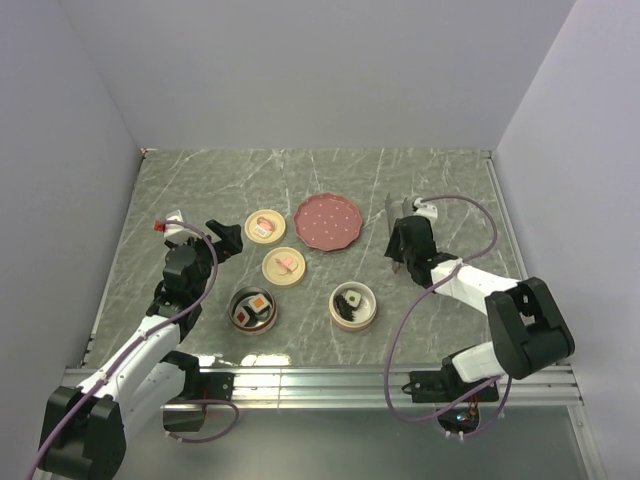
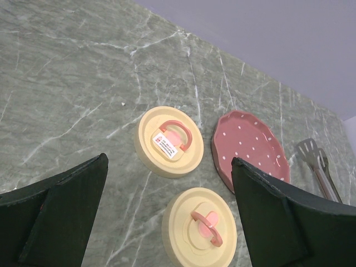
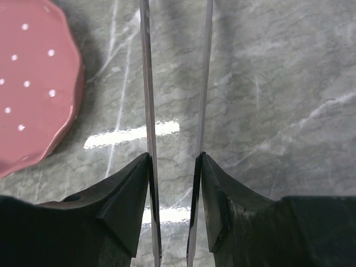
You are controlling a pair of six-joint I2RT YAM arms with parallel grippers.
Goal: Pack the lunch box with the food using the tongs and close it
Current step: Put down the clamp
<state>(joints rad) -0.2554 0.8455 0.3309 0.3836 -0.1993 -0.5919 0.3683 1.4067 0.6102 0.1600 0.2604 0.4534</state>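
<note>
While the right gripper [image 3: 175, 161] is squeezing both slim arms of the long dark grey metal tongs [image 3: 147, 83] between its fingers, just beside the pink dotted plate [image 3: 33, 83], the left gripper [image 1: 232, 240] is hanging wide open to the left of two cream round lids [image 2: 170, 142]. Dark-sided sushi-like food cubes [image 1: 258, 303] are sitting in two round bowls [image 1: 372, 296] near the arms.

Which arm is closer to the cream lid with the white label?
Left. The left gripper is open just left of the labelled lid; the right gripper, shut on the tongs, is on the far side of the pink plate.
</note>
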